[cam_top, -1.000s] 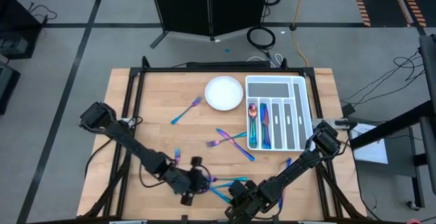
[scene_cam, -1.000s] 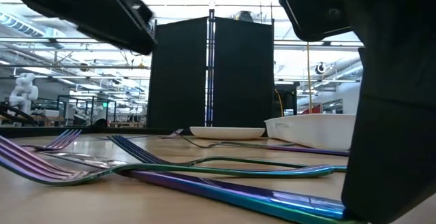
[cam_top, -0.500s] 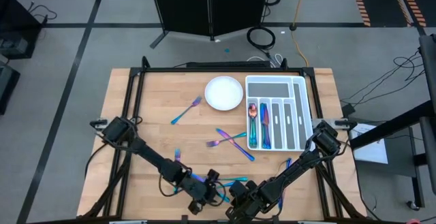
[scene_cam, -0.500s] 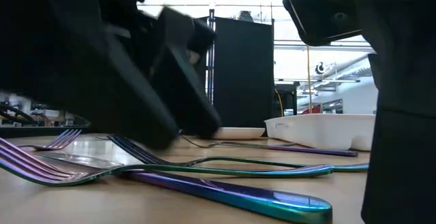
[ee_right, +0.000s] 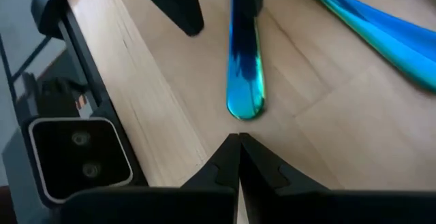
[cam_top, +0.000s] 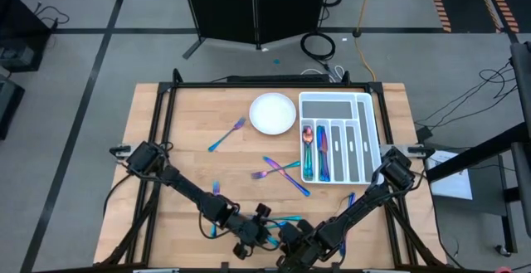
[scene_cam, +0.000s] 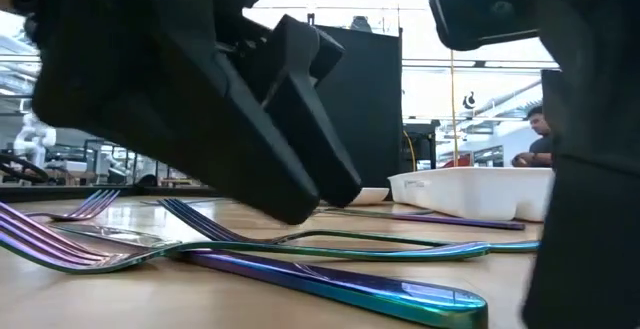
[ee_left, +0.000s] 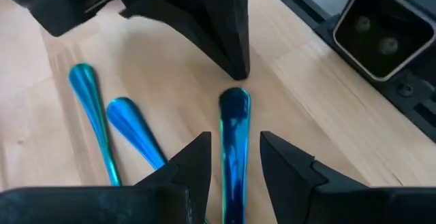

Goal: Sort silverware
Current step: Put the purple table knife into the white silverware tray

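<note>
Silverware (cam_top: 282, 173) | slim, iridescent (blue-teal-purple) | scattered on table (cam_top: 182, 132)

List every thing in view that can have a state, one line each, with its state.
Left hand: open, fingers astride a blue handle lying flat on the table, not gripping.
Right hand: shut, empty, tips just short of that handle.
Cutlery tray: two left slots filled, others empty.
White plate: empty.
Loose forks: lying mid-table, unsorted.
</note>
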